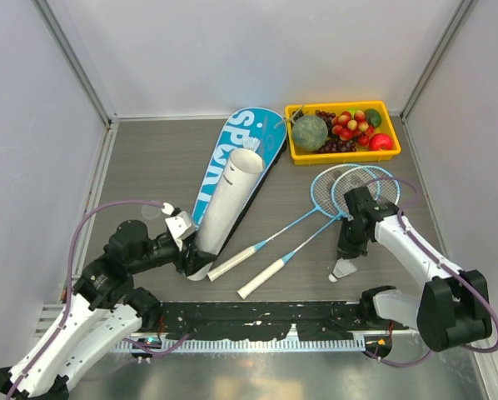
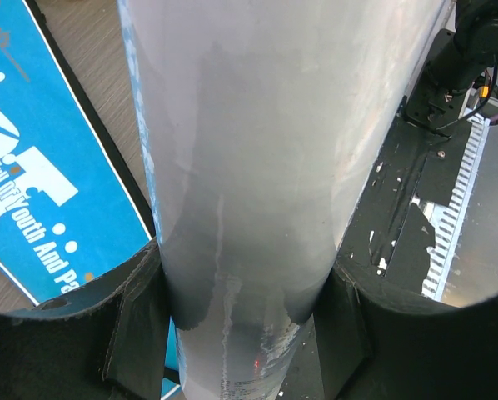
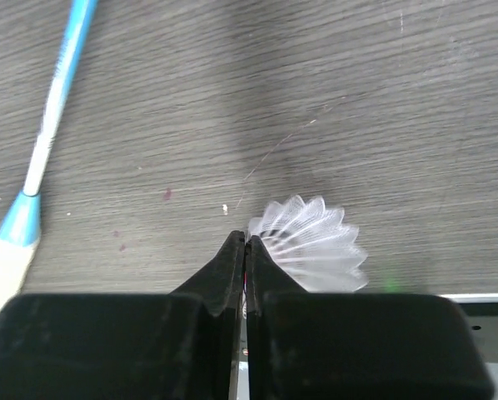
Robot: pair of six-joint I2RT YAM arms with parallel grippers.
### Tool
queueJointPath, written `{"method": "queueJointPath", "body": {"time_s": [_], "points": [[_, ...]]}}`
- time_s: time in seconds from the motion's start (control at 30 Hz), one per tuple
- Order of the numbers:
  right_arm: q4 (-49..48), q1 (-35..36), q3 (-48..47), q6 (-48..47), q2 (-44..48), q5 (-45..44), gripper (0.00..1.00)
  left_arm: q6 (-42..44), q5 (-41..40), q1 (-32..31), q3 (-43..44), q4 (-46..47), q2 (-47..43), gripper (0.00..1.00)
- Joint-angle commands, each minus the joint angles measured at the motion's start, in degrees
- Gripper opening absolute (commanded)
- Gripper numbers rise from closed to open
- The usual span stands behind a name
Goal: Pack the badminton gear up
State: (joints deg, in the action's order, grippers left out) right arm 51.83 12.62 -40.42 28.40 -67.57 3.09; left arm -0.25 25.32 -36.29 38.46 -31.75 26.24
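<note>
At frame centre: grey wood-grain worktop (image 1: 149, 158), pale walls (image 1: 232, 50) behind | left claw (image 1: 192, 250) clamped on tube (image 1: 231, 200) | right claw (image 3: 245, 242) together, tips at shuttlecock (image 3: 311, 246)

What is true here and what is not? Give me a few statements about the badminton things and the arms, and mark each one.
1. The left gripper holds the tube. True.
2. The rackets are inside the bag. False: both lie on the table beside it.
3. The right gripper is wide open. False: it is shut, at the shuttlecock's edge.
4. A tray of fruit stands beyond the rackets. True.
</note>
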Motion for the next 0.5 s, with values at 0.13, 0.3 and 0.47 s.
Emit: {"method": "queueJointPath", "body": {"time_s": [0.13, 0.3, 0.47], "points": [[0.02, -0.14, -4.48, -1.25, 8.68, 4.72, 0.05, 1.92, 1.92, -0.44, 1.71, 4.68, 2.23, 0.25], [-0.33, -0.14, -16.67, -3.26, 12.98, 7.8, 0.05, 2.62, 2.54, -0.36, 2.93, 3.63, 5.83, 0.25], [-9.0, -0.05, -26.54, -7.04, 15.18, 10.53, 0.05, 2.98, 3.42, -0.36, 4.87, 2.22, 10.58, 0.25]]}}
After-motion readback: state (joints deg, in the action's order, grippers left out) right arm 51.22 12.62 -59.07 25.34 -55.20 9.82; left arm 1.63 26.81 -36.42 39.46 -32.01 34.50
